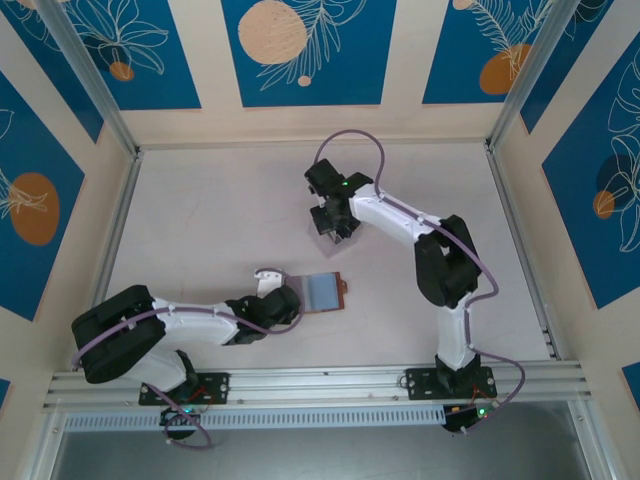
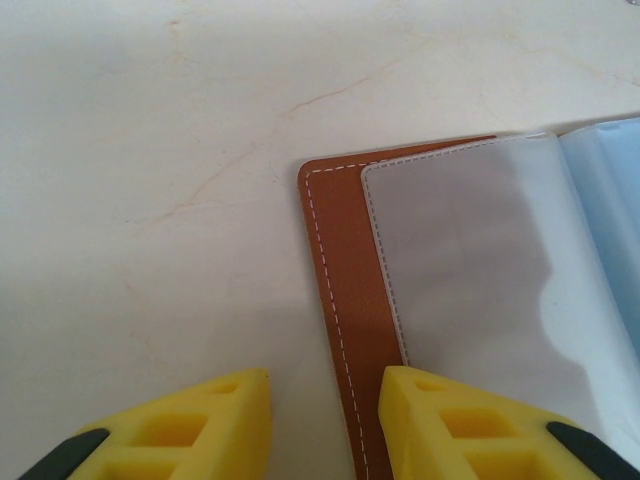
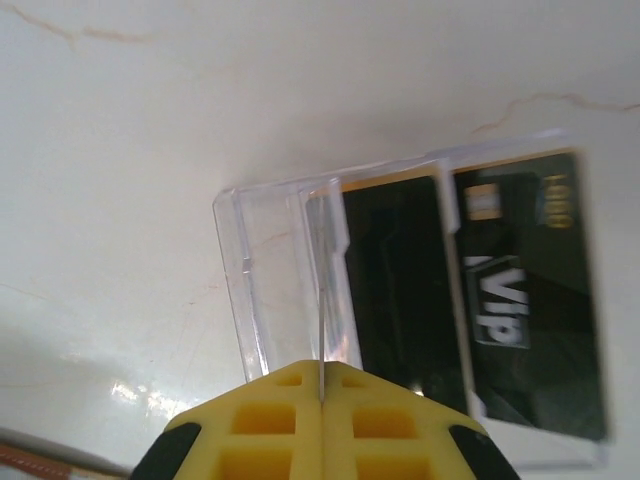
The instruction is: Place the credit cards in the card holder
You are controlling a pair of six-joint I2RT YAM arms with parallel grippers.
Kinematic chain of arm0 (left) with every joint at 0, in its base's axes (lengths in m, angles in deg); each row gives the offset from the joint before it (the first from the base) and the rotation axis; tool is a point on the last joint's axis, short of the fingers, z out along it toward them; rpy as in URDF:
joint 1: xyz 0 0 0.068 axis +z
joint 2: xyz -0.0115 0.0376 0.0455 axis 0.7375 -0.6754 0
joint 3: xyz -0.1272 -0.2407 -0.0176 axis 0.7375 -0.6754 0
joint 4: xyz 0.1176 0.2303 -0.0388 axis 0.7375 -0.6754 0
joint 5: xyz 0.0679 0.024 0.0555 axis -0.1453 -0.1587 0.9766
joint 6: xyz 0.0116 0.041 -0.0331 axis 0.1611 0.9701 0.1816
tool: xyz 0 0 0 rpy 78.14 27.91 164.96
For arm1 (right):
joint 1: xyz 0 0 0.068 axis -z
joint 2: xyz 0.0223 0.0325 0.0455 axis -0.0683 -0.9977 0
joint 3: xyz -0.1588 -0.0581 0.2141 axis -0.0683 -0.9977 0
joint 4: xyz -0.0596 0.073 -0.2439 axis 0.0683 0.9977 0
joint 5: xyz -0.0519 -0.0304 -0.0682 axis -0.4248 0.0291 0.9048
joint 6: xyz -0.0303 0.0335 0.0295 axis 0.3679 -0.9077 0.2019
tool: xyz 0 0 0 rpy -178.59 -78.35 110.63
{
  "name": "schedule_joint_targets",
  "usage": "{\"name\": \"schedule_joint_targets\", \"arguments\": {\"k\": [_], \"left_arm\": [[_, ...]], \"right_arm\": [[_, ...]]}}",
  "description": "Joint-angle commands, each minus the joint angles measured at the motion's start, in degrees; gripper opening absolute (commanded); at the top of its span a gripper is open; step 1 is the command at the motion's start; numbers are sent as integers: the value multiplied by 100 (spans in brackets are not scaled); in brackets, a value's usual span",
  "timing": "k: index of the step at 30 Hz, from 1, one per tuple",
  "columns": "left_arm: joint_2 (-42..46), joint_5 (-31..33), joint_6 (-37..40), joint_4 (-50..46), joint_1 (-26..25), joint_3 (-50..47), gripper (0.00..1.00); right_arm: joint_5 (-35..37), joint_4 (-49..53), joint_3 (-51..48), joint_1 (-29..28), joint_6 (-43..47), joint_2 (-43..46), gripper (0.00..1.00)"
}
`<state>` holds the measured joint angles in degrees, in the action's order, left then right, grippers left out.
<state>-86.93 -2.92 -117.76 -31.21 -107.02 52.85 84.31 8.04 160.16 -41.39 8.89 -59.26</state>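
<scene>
The right tool (image 3: pixel 322 385) clamps a credit card (image 3: pixel 322 290) in the far stand (image 3: pixel 262 280). The left tool (image 2: pixel 322 405), apart, straddles the near card holder (image 2: pixel 345 290) edge.

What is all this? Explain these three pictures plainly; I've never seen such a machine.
These are two robot arms bolted at a table's near edge. The overhead picture looks down on both, the left arm and the right arm, over the pale table. The other two pictures come from a camera on each wrist, so the yellow fingers are that arm's own. The left pincer stands open over the edge of the brown card holder, which lies unfolded. The right pincer is shut on a thin card seen edge-on, standing in a clear plastic stand beside two dark cards.
</scene>
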Motion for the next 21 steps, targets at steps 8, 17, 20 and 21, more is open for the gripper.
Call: {"name": "schedule_joint_targets", "arguments": {"k": [8,17,20,21], "left_arm": [[-286,-918,92,-78,-8,-132,35],[-122,-886,201,-211,-8,-95,31],[-100,-893,201,-257,-8,-104,30],[-92,-878,207,-270,-8,-98,29]], "right_arm": [[-334,-1659,-2306,-613,-1070,2452,0],[-1562,-4245,-4566,-928,-2215,2980,0],[-1579,-4793,-4960,-946,-2441,2926,0],[-1551,-4940,-5089,-946,-2509,2916,0]]}}
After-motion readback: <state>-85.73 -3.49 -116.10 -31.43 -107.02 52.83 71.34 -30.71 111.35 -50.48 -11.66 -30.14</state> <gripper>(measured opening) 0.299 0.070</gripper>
